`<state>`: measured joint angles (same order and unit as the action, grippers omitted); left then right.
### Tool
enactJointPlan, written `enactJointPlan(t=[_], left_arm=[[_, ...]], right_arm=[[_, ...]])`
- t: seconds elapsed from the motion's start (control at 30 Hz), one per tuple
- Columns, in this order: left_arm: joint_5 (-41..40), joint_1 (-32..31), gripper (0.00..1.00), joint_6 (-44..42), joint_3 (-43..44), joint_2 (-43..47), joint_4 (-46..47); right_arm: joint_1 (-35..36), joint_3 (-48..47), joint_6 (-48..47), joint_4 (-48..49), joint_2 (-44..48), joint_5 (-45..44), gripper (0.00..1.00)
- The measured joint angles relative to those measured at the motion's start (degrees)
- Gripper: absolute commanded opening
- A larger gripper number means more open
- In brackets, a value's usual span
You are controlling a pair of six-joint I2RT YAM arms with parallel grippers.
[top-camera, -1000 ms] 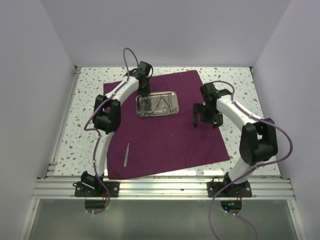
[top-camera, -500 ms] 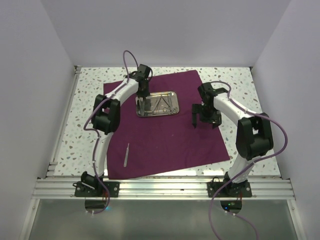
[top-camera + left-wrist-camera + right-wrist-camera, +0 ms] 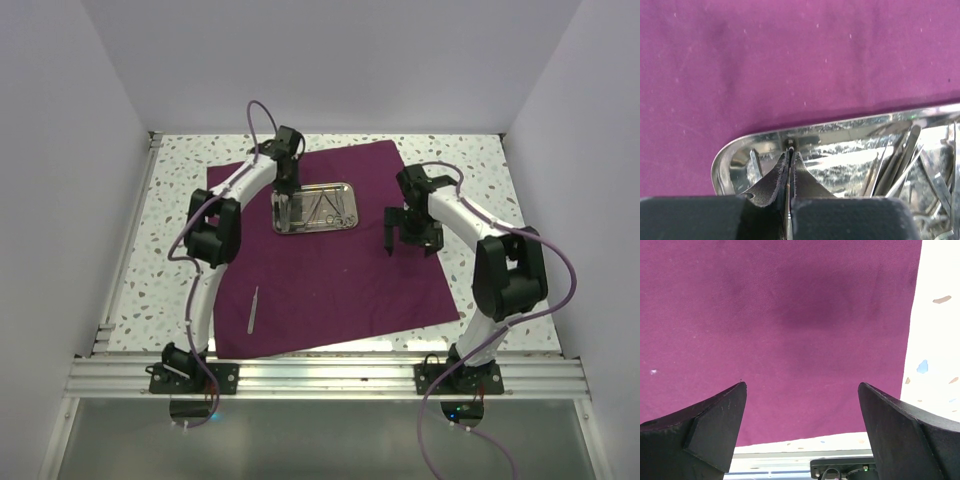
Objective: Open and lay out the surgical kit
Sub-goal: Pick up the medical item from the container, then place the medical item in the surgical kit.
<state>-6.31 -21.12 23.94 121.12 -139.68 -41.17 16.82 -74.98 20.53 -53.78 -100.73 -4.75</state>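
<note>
The plum cloth (image 3: 330, 270) lies spread flat on the table. The steel tray (image 3: 312, 230) sits on its far middle with several thin silver instruments (image 3: 330, 205) inside. My left gripper (image 3: 287, 197) reaches down into the tray's left end. In the left wrist view the left gripper (image 3: 789, 151) is shut on a thin silver instrument held edge-on between the pads, next to the tray's rim (image 3: 840, 129). One silver instrument (image 3: 254, 308) lies alone on the cloth near the front left. My right gripper (image 3: 410, 240) hangs open and empty above the cloth's right part (image 3: 790, 315).
The speckled table (image 3: 480, 170) shows around the cloth, with white walls on three sides. An aluminium rail (image 3: 330, 375) runs along the near edge with both arm bases. The cloth's right edge meets bare table (image 3: 937, 340) beside my right gripper.
The right arm's elbow has shifted slightly left and its gripper has stayed nearly in place. The left gripper stays at the tray's left end, shifted only slightly.
</note>
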Motion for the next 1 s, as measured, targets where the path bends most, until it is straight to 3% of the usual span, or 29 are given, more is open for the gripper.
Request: enactJointPlan(t=[0.17, 0.37, 0.63, 0.8, 0.93, 0.97, 1.0], left_arm=[[0.92, 0.00, 0.00, 0.46, -1.75, 4.57, -2.56], [2.12, 0.00, 0.00, 0.52, -13.42, 22.58, -2.95], [2.10, -0.70, 0.00, 2.14, -50.34, 51.12, 1.44], [2.86, -2.49, 0.00, 5.16, -68.19, 56.17, 1.70], [3.28, -4.04, 0.01, 7.74, -74.44, 59.17, 2.19], [3.37, -4.24, 0.19, 8.44, -75.21, 59.89, 2.51], [3.37, -4.46, 0.29, 8.66, -75.65, 60.46, 2.73]], right_arm=[[0.00, 0.13, 0.44, 0.02, 1.88, 0.48, 0.97], [0.00, 1.03, 1.68, 1.11, 4.61, 2.58, 0.96], [0.00, 5.22, 2.64, 2.45, 5.81, 4.59, 0.96], [0.00, 7.98, 2.84, 2.80, 7.48, 5.55, 0.96], [0.00, 9.44, 2.86, 2.86, 8.90, 5.88, 0.96], [0.00, 9.68, 2.89, 2.95, 9.09, 5.88, 0.96], [0.00, 9.88, 2.99, 2.99, 9.31, 5.90, 0.96]])
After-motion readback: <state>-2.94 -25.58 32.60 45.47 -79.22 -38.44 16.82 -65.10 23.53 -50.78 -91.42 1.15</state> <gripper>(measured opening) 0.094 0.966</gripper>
